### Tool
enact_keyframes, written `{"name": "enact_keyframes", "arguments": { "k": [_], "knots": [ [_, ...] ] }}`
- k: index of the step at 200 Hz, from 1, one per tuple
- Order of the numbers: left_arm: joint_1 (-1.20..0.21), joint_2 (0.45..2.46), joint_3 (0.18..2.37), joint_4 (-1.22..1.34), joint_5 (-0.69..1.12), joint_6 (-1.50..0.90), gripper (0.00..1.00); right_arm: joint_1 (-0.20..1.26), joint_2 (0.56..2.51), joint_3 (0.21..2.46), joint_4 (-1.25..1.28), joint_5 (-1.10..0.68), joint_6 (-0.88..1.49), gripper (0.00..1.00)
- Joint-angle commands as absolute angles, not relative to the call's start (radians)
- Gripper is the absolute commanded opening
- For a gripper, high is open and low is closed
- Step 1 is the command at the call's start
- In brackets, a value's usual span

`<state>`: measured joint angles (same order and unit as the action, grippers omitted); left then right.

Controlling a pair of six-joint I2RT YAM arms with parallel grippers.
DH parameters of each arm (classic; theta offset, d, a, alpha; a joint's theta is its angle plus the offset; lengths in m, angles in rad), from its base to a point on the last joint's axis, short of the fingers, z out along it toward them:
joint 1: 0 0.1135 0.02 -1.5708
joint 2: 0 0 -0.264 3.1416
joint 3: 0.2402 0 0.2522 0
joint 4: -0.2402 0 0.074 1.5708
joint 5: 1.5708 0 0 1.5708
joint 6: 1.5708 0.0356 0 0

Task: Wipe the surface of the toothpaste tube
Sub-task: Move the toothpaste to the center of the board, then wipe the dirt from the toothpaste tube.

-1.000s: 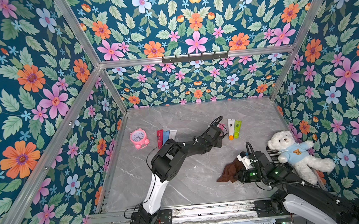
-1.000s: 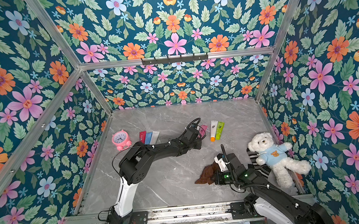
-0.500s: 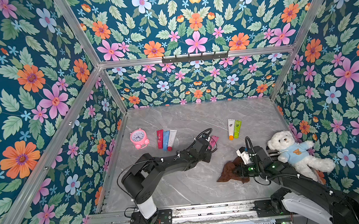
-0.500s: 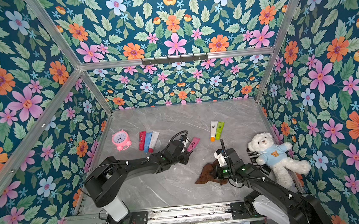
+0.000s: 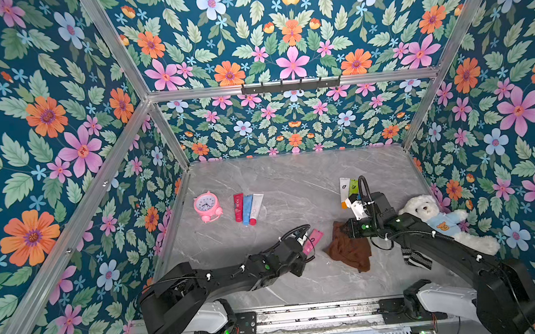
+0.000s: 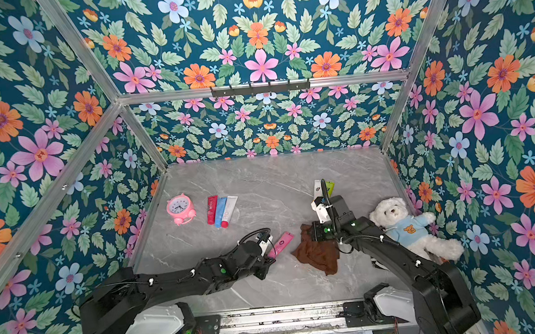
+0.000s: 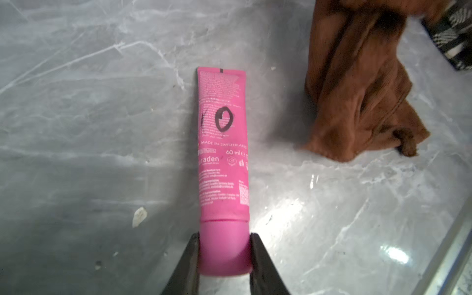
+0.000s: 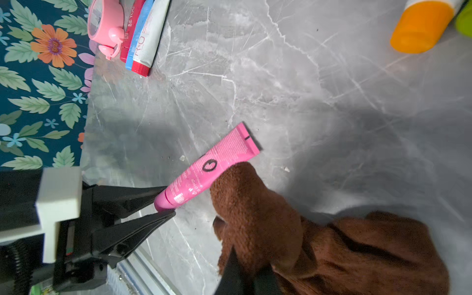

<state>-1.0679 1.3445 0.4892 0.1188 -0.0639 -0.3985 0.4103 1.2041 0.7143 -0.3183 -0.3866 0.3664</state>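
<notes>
In both top views, my left gripper (image 5: 303,250) clamps the cap end of the pink toothpaste tube (image 6: 281,243), which lies on the marble table (image 5: 293,178) and points away from its fingertips. My right gripper (image 5: 347,228) is closed on the brown cloth (image 5: 349,253), just beside the tube.

Left wrist view: both jaws pinch the cap. A black marker ring (image 7: 224,118) sits mid-tube. The cloth lies apart from the tube.

Right wrist view: the cloth, bunched ahead of my right fingers, overlaps the tube by the ring. I cannot tell whether they touch.

Pink toothpaste tube (image 7: 222,153) with a black ring mid-body, cap in left gripper (image 7: 224,238); crumpled brown cloth (image 7: 357,89) alongside.
</notes>
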Motion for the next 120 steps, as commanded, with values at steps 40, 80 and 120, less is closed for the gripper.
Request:
{"name": "enact_keyframes", "arguments": {
  "k": [40, 80, 120],
  "knots": [
    [-1.074, 1.362, 0.465, 0.201, -0.063, -0.410, 0.08, 0.510, 1.397, 0.805, -0.277, -0.386, 0.337, 0.00],
    [-1.074, 1.370, 0.456, 0.219, -0.040, -0.404, 0.08, 0.561, 1.544, 0.803, -0.135, -0.444, 0.395, 0.00],
    [-1.075, 1.398, 0.457, 0.229, -0.013, -0.397, 0.05, 0.561, 1.608, 0.849, -0.111, -0.442, 0.395, 0.00]
  ]
}}
